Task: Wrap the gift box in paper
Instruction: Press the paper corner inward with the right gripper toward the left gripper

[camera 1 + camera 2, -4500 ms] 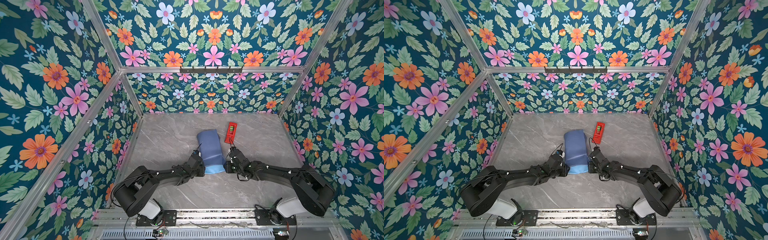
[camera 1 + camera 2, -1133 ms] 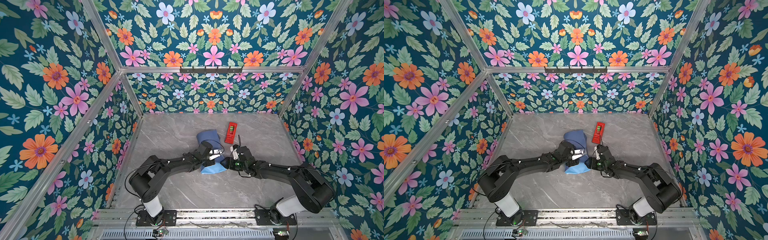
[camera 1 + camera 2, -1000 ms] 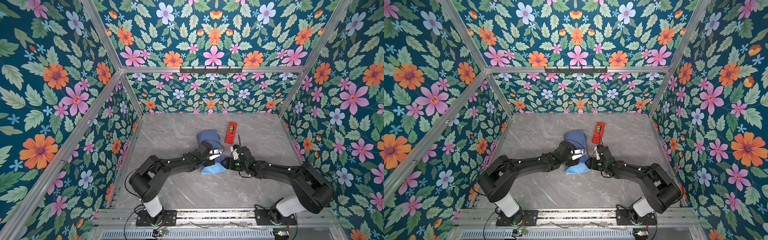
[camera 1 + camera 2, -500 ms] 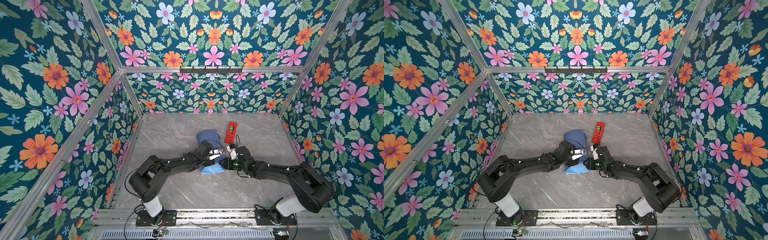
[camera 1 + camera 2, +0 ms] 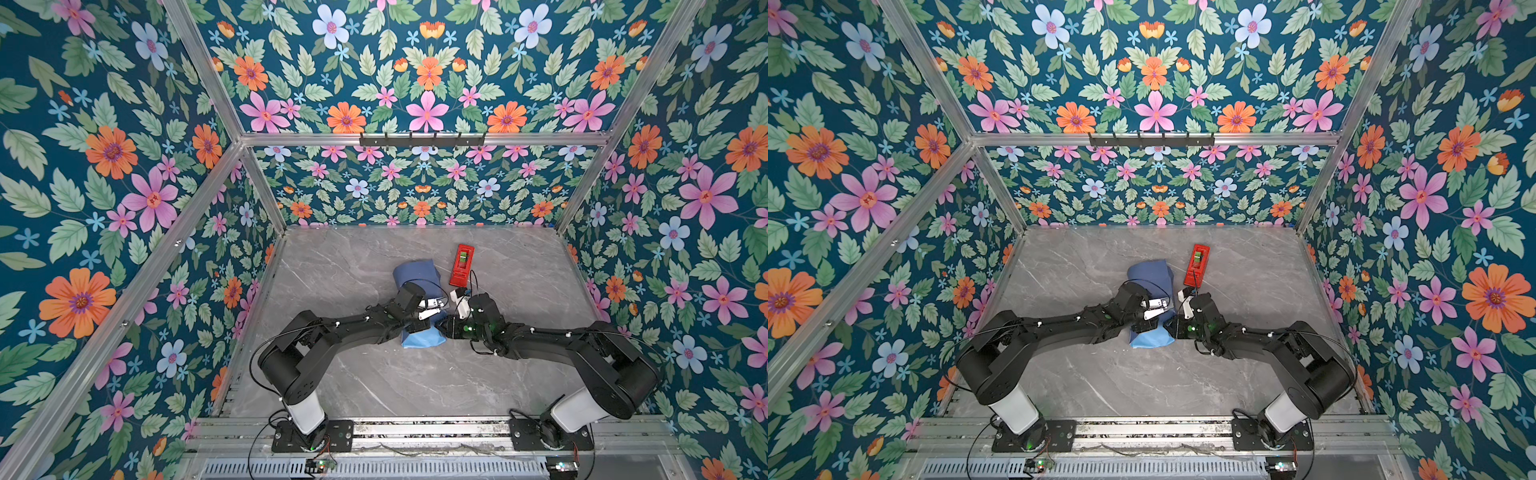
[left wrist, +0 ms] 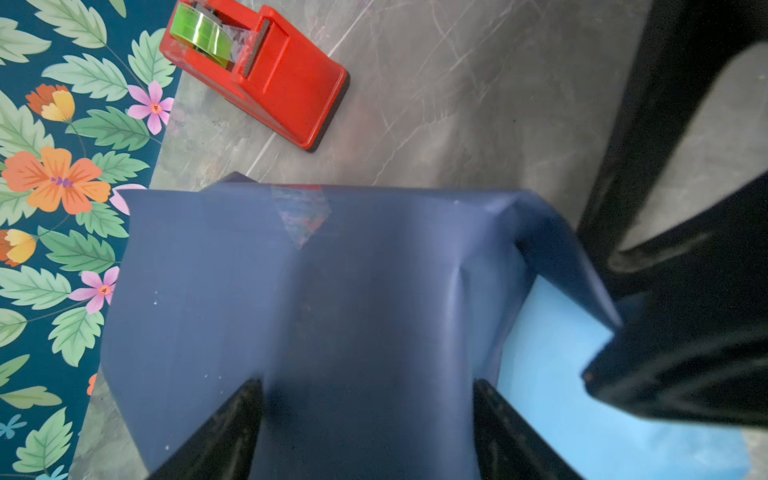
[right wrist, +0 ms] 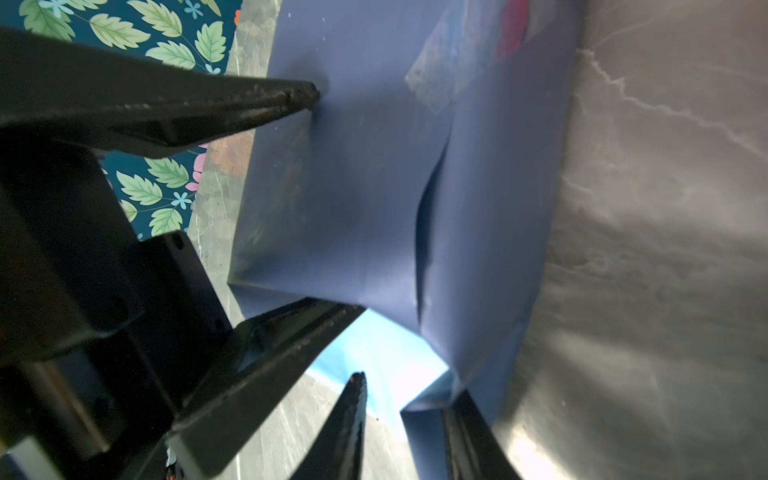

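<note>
You have the left gripper (image 6: 366, 381) spread wide atop the slate-blue folded wrapping paper (image 5: 415, 272) at the middle of the grey marble table (image 5: 353, 257) — the right gripper (image 7: 405, 395), jaws narrow, straddles its loose flap (image 7: 422, 424) — clamped or not, you cannot tell.

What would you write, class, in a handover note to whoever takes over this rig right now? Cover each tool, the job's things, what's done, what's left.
Left tool: open, fingertips resting on the paper-covered top.
Right tool: fingers either side of the near flap's corner; grip unclear.
Paper is around the gift box, which is hidden; tape dispenser stands beside it, apart.
Done: body wrapped, tape piece on the seam.
Left: near end open, light-blue flap lies on the table; fold and tape it.
</note>
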`<state>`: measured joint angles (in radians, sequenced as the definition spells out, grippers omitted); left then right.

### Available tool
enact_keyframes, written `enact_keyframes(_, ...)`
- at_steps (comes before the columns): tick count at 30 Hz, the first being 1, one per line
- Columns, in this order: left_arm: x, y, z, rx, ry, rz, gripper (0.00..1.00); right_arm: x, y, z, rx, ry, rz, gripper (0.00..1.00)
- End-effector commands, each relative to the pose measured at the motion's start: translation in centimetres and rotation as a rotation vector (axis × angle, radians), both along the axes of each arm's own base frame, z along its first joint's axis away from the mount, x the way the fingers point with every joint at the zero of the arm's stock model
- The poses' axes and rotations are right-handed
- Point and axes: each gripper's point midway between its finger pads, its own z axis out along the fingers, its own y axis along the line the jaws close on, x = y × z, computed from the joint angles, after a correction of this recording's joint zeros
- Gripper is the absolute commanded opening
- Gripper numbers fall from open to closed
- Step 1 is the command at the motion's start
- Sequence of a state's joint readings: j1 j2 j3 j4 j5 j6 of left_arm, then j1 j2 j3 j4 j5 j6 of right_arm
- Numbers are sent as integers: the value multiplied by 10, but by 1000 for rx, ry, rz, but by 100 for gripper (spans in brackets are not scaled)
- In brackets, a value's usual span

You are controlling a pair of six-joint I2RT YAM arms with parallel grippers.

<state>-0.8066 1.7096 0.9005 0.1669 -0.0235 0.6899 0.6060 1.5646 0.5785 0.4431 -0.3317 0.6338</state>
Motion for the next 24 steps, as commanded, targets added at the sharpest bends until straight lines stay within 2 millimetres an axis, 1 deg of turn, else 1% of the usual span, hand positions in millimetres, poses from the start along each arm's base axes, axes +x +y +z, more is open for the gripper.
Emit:
enact_keyframes(1, -12, 11, -20, 62, 77, -6, 79, 10, 7, 10, 46, -42, -20, 32)
enact_keyframes(8, -13, 11, -20, 62, 80, -7, 79, 18, 17, 9, 75, -62, -28, 29)
enact_keyframes(12, -14, 10, -21, 59, 84, -11, 79, 22, 18, 15, 99, -97, -46, 28)
enact_keyframes(13, -13, 9, -21, 59, 84, -11, 79, 22, 18, 6, 84, -82, -49, 27)
enact_keyframes(15, -13, 9, -21, 60, 86, -12, 79, 23, 17, 0, 74, -77, -58, 27)
enact_keyframes(20, -14, 8, -20, 59, 91, -15, 79, 25, 17, -6, 81, -85, -65, 27)
enact_keyframes(24, -15, 9, -21, 62, 97, -15, 80, 26, 17, -6, 89, -92, -68, 26)
